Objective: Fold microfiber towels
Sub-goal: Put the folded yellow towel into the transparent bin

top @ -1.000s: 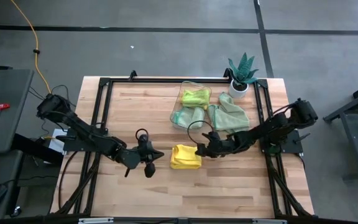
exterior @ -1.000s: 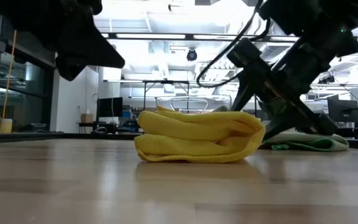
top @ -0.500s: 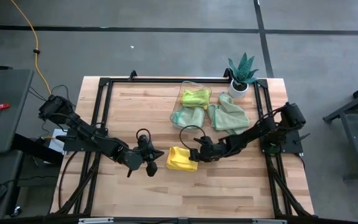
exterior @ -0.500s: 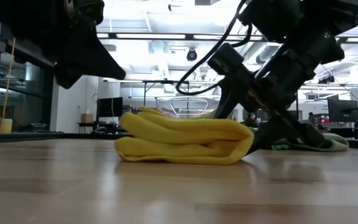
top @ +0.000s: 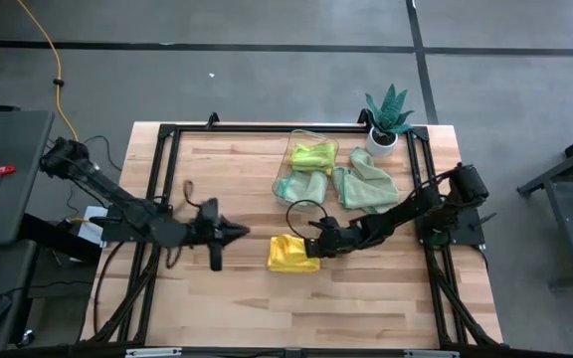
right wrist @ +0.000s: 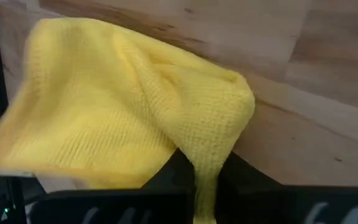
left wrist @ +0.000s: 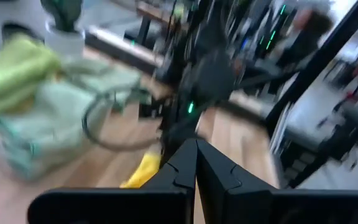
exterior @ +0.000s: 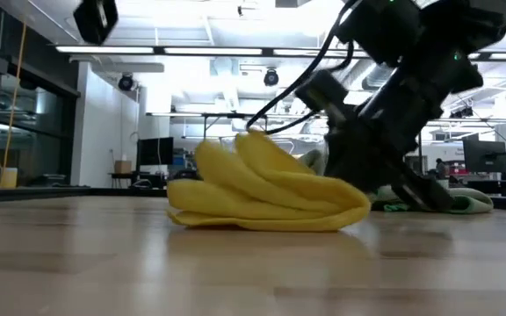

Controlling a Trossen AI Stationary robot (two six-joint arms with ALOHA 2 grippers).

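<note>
Microfiber towels are partly sorted: left gripper (top: pixel 235 233) hangs closed and empty left of the folded yellow towel (top: pixel 292 253) at mid-table, whose right edge the right gripper (top: pixel 315 244) pinches. Behind, green towels (top: pixel 366 185) lie in and beside the clear bin (top: pixel 304 164).

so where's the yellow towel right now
In the high view the yellow towel lies folded near the table's middle, below the clear bin, pinched by the right gripper.

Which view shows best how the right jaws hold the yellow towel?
The right wrist view: the yellow towel fills it, an edge pinched between the shut jaws. The high view shows only a small bundle beside the right gripper. The low view shows its lifted side.
</note>
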